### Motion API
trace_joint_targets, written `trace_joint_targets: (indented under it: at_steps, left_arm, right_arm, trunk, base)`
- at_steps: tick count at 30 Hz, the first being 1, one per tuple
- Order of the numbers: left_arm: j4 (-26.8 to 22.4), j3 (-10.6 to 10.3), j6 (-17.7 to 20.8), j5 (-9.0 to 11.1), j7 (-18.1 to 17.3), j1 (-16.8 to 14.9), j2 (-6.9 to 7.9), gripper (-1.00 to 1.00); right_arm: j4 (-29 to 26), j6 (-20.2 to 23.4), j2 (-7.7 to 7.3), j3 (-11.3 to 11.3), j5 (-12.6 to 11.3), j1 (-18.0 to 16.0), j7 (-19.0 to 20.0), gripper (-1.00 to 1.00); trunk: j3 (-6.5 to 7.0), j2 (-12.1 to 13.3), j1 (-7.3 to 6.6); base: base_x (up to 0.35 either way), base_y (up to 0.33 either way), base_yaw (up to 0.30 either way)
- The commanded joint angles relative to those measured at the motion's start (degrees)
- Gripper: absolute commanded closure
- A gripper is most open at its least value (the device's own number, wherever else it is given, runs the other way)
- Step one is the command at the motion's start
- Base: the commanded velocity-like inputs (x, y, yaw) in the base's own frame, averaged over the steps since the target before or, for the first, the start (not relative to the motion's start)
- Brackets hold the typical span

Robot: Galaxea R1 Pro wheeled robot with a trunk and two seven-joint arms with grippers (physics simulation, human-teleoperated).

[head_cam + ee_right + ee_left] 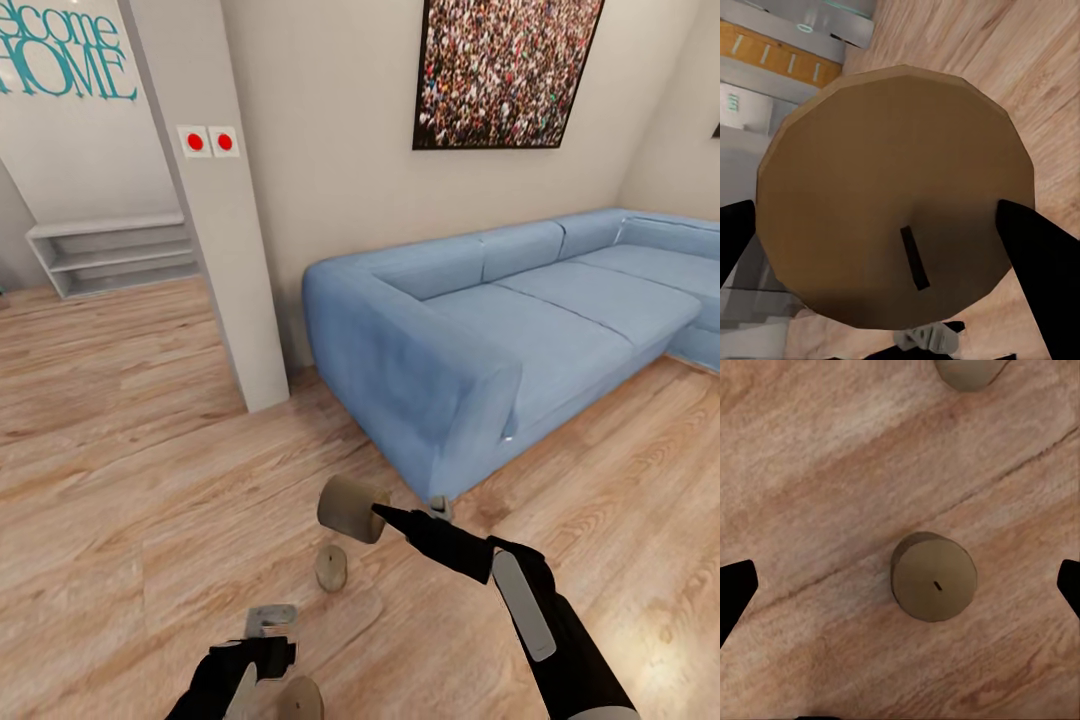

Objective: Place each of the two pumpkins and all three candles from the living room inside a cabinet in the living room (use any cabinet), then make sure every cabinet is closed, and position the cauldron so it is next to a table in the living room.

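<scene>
1. Teal lettering (62,55) on the white wall at the far left of the head view reads "…lcome" over "HOME"; the start of the upper word is cut off by the picture's edge.
2. Nothing else here can be read. The two white wall plates (209,142) on the pillar carry only plain red dots, no words.

blue sofa (520,330); crowd picture (505,70); grey shelf (110,255); wood floor (120,480)
</scene>
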Motion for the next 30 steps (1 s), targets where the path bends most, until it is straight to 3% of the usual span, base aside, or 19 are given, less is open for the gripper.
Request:
trace_joint_targets:
  at_steps: [1, 8, 11, 13, 17, 19, 30]
  left_arm:
    - [0.54, 0.09, 0.11, 0.07, 0.0, -0.5, 0.4, -1.0]
    - [5.29, 0.08, -2.05, -0.25, 0.05, -1.81, 0.38, -1.0]
    - [5.67, 0.03, -2.35, -0.29, 0.05, -2.04, 0.35, -1.0]
    - [5.77, 0.0, -2.4, -0.29, 0.05, -2.11, 0.32, -1.0]
    - [5.9, -0.08, -2.49, -0.3, 0.05, -2.14, 0.3, -1.0]
    - [5.94, -0.11, -2.5, -0.3, 0.05, -2.15, 0.28, -1.0]
    - [6.09, -0.27, -2.59, -0.3, 0.05, -2.14, 0.29, -1.0]
  right_arm:
    - [-0.08, 0.05, -0.75, 0.0, -0.19, 0.01, 1.51, 1.0]
    - [-0.15, 0.05, -2.54, -0.93, -0.27, 0.02, 5.0, 1.0]
    - [-0.15, 0.17, -3.93, -3.02, -0.32, 0.02, 5.72, 1.0]
    - [-0.15, 0.22, -6.46, -3.74, -1.8, 1.99, 8.6, 1.0]
    - [0.02, 0.68, -11.43, -5.63, -7.38, 4.79, 15.36, 1.0]
    - [0.03, 1.44, -12.93, -5.88, -8.43, 5.09, 16.81, 1.0]
    - [-0.15, 1.87, -13.37, -5.45, -8.55, 5.29, 17.74, 1.0]
  trunk:
    - [-0.19, -0.42, 0.23]
    - [-1.44, -3.22, 1.76]
    - [-1.98, -4.43, 2.42]
    - [-2.34, -5.23, 2.86]
    - [-3.06, -6.83, 3.74]
    - [-3.42, -7.64, 4.18]
    - [-5.39, -12.05, 6.59]
  base:
    - [0.0, 0.0, 0.0]
    - [0.0, 0.0, 0.0]
    - [0.0, 0.0, 0.0]
    - [0.0, 0.0, 0.0]
    - [0.0, 0.0, 0.0]
    - [0.0, 0.0, 0.0]
    - [0.0, 0.0, 0.0]
